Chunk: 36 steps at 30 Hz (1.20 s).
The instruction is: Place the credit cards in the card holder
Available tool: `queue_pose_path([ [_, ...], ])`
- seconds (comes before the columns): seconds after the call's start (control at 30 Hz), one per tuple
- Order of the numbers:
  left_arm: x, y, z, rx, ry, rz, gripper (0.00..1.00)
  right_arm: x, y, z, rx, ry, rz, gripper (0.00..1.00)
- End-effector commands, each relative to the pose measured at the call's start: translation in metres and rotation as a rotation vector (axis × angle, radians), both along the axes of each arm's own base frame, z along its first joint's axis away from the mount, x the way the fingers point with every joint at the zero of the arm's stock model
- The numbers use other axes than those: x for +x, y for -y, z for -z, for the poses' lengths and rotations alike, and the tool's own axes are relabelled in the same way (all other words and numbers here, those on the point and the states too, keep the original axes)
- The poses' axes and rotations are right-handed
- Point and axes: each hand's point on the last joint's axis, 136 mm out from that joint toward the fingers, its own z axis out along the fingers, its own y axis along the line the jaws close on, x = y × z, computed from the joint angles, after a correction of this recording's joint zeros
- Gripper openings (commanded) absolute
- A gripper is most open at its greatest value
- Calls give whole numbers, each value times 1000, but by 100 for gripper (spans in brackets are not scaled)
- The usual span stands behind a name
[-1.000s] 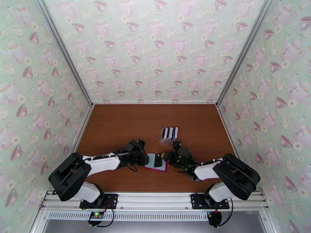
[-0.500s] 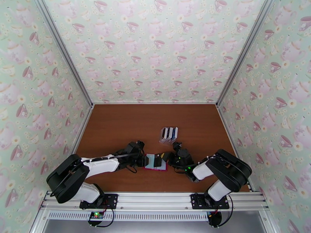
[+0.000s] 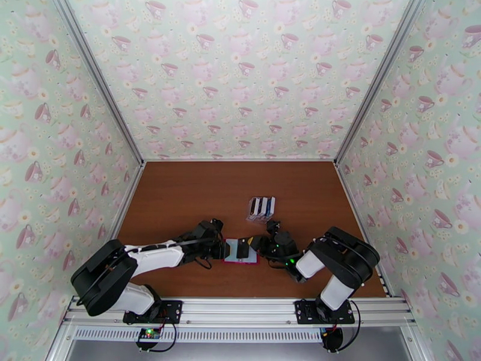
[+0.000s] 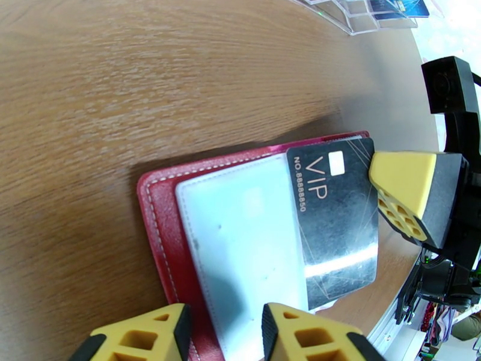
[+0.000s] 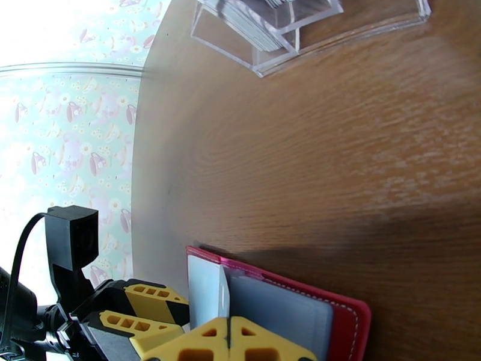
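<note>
The red card holder (image 4: 157, 218) lies open on the table, its pale inside up. A black VIP credit card (image 4: 337, 230) lies across its right half, one end resting on the pale pocket. My right gripper (image 5: 228, 341) is shut on that card's outer edge, with one yellow finger (image 4: 401, 175) over the corner. My left gripper (image 4: 223, 341) is at the holder's near end, its jaws partly open over the red rim. From above, the holder (image 3: 240, 260) sits between the left gripper (image 3: 223, 248) and the right gripper (image 3: 257, 242). More credit cards (image 3: 263, 206) stand in a clear rack.
The clear plastic rack (image 5: 337, 22) stands just behind the holder on the brown table (image 3: 180, 194). Patterned walls close in the left, back and right sides. Both arms lie low across the front of the table.
The right arm has reached further left, taking the black card a little further over the holder. The left arm has hardly moved.
</note>
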Motion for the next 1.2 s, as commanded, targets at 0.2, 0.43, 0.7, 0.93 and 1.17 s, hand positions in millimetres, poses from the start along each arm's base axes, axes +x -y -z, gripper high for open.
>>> queue_pose_path([
  [0.2,-22,-15,32,71,-109,-15,38,-10,-3,5,-1,-23,-39,0],
  [0.43,-23,-15,34,66,-116,-20,38,-12,-7,6,-6,-27,-53,0],
  [0.7,-25,-14,35,62,-119,-18,38,-13,-13,9,-12,-31,-60,0],
  [0.93,-27,-13,34,55,-122,-19,38,-11,-12,14,-32,-31,-38,0],
  [1.17,-31,-11,35,45,-128,-23,38,-5,-3,16,-65,-24,20,0],
])
